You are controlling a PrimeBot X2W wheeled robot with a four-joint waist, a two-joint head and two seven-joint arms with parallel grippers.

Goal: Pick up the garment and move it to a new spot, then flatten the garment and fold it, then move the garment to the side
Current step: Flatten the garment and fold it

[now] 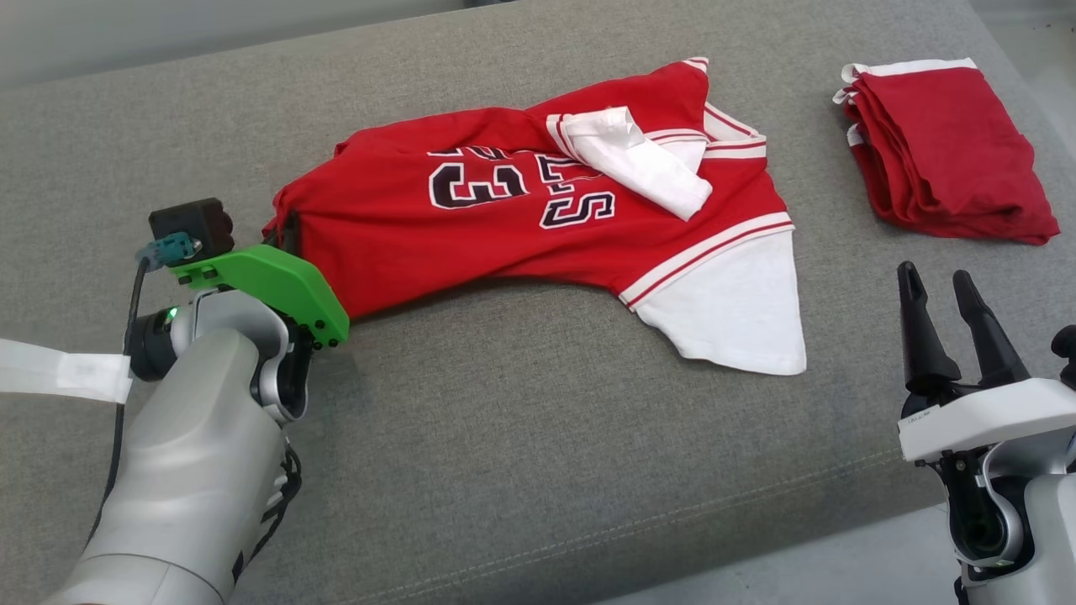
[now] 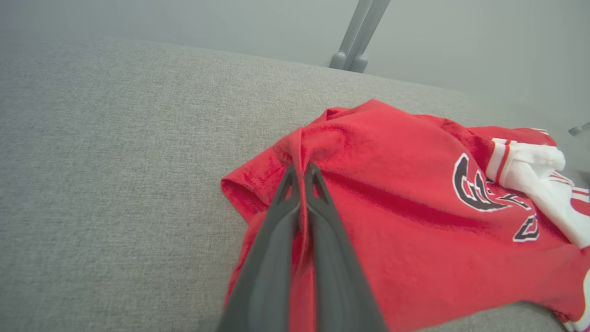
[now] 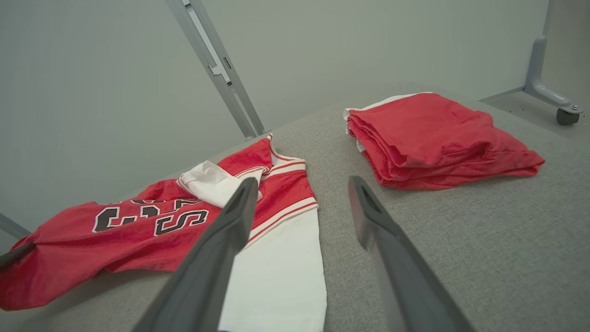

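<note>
Jersey (image 1: 504,244) hem being clenched by left gripper (image 2: 302,169) (soft, light, droop expected); right gripper (image 1: 935,279) being held released; 2nd hold: sleeve (image 1: 731,311).

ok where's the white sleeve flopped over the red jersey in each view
head view: folded-over white fabric sleeve, upper centre, lying on the red fabric jersey
left wrist view: sleeve at the right edge, mid-height
right wrist view: sleeve left of centre, mid-height
shared landmark: the dark numerals beside it
</note>
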